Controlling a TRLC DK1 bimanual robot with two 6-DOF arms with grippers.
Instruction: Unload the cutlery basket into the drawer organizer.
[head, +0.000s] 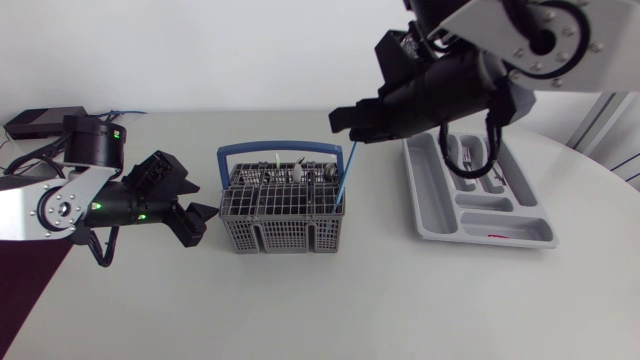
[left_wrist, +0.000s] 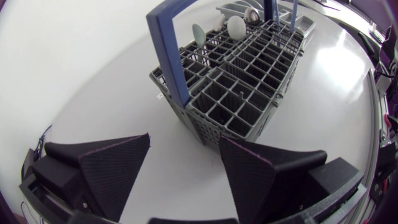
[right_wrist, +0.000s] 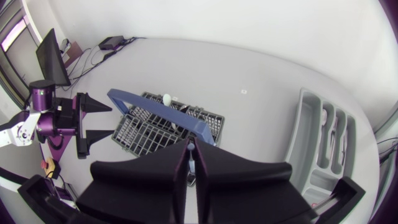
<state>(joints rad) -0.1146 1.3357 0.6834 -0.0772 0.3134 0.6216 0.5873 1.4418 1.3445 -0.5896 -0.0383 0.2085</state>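
Observation:
The grey cutlery basket (head: 282, 208) with a blue handle (head: 280, 150) stands mid-table and holds several utensils. My right gripper (head: 347, 124) hangs over the basket's right end, shut on the top of a thin light-blue utensil (head: 346, 178) whose lower end is still down in the basket. In the right wrist view the utensil (right_wrist: 191, 155) shows pinched between the closed fingers, above the basket (right_wrist: 155, 127). My left gripper (head: 203, 207) is open just left of the basket, with nothing between its fingers (left_wrist: 118, 162); the basket (left_wrist: 230, 87) lies ahead of it. The grey drawer organizer (head: 430, 195) lies to the right.
The organizer (right_wrist: 308, 146) holds some dark cutlery (head: 472, 156) in its far compartments and a small red item (head: 497, 236) near its front end. A black box (head: 35, 122) with cables sits at the back left. A dark mat (head: 25, 290) covers the front left corner.

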